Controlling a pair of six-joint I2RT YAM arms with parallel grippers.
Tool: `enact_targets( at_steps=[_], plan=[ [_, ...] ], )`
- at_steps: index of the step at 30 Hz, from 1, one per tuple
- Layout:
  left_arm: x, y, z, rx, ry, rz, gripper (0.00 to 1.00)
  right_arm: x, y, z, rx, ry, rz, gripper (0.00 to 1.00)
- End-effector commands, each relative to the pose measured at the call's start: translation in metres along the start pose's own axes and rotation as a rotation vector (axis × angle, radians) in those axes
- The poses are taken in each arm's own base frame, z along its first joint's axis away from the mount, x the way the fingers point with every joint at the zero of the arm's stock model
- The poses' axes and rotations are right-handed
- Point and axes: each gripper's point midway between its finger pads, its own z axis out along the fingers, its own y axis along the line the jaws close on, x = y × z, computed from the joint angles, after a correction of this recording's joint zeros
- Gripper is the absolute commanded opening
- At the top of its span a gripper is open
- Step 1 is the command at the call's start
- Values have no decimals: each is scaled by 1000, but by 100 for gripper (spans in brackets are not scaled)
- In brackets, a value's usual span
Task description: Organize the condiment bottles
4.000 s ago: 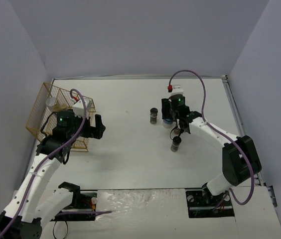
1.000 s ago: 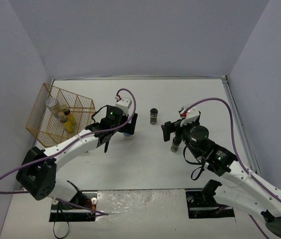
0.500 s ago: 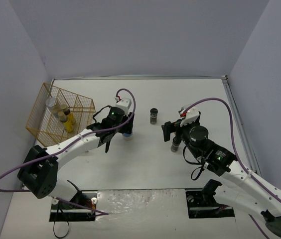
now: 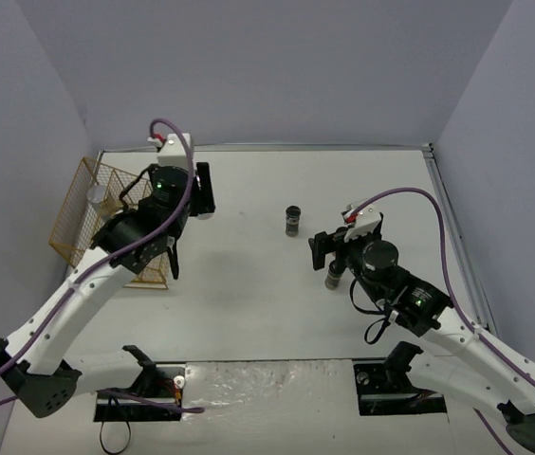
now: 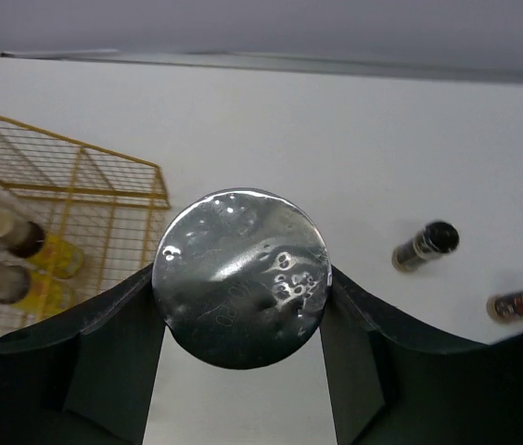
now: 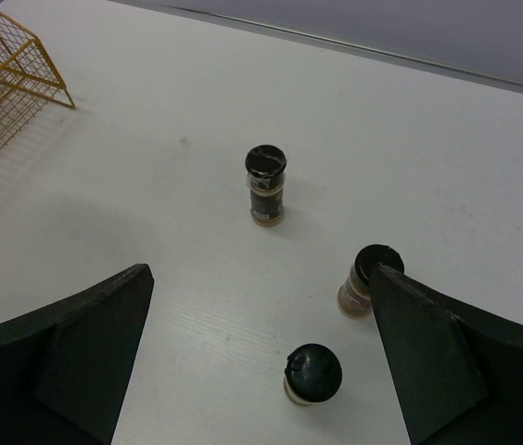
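Note:
In the left wrist view my left gripper [image 5: 240, 357] is shut on a condiment bottle with a shiny grey lid [image 5: 240, 278], one finger [image 5: 104, 357] pressed to each side. The top view shows this gripper [image 4: 201, 190] raised beside the gold wire rack [image 4: 76, 237]. Two yellow bottles [image 5: 6, 236] stand in the rack, and so does a clear grey-lidded jar [image 4: 97, 194]. Three short dark jars stand on the table [image 6: 266, 184] [image 6: 368, 276] [image 6: 312, 373]. My right gripper [image 6: 261, 371] hangs open above them, holding nothing.
The rack [image 5: 76, 181] stands at the table's left edge against the grey wall. One dark jar [image 4: 292, 220] stands apart near the middle of the white table [image 4: 249, 313]. Purple cables loop above both arms.
My left gripper has shut on the grey-lidded bottle, lifted it off the table's middle and carried it back and left to the rack's side. The right arm has opened its gripper and moved up and away.

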Motion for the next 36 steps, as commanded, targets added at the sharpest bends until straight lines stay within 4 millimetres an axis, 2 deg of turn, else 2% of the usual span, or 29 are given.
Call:
enact_targets(
  at_steps=[1, 2, 4, 8, 13, 16, 21, 22, 25, 32, 36],
  plan=[
    [-54, 94, -46, -399, -156, -80, 5, -25, -2, -2, 11, -84, 46, 100],
    [-59, 104, -50, -429, -170, -102, 4, -24, -2, -2, 10, -81, 45, 100],
    [-64, 138, -53, -522, -184, -158, 2, -24, -1, -2, 6, -80, 45, 100],
    [-71, 187, -60, -671, -235, -246, 2, -24, -3, -4, 9, -85, 47, 100],
    [-80, 225, -62, -779, -293, -318, 1, -25, -3, -6, 5, -89, 49, 100],
    [-87, 240, -62, -828, -327, -343, 1, -25, -2, -6, 0, -88, 49, 100],
    [-82, 262, -56, -885, -340, -381, 1, -25, -2, -7, 1, -91, 51, 100],
    [-76, 262, -50, -876, -323, -382, 1, -25, -2, -7, 0, -91, 51, 100],
    [-59, 280, -40, -892, -297, -442, 1, -24, -2, -7, -1, -91, 53, 100],
    [-23, 293, -17, -915, -246, -511, 2, -22, -2, -7, 0, -88, 53, 100],
    [-9, 296, -8, -923, -237, -519, 11, -20, -2, -6, 2, -81, 50, 100]
  ],
)
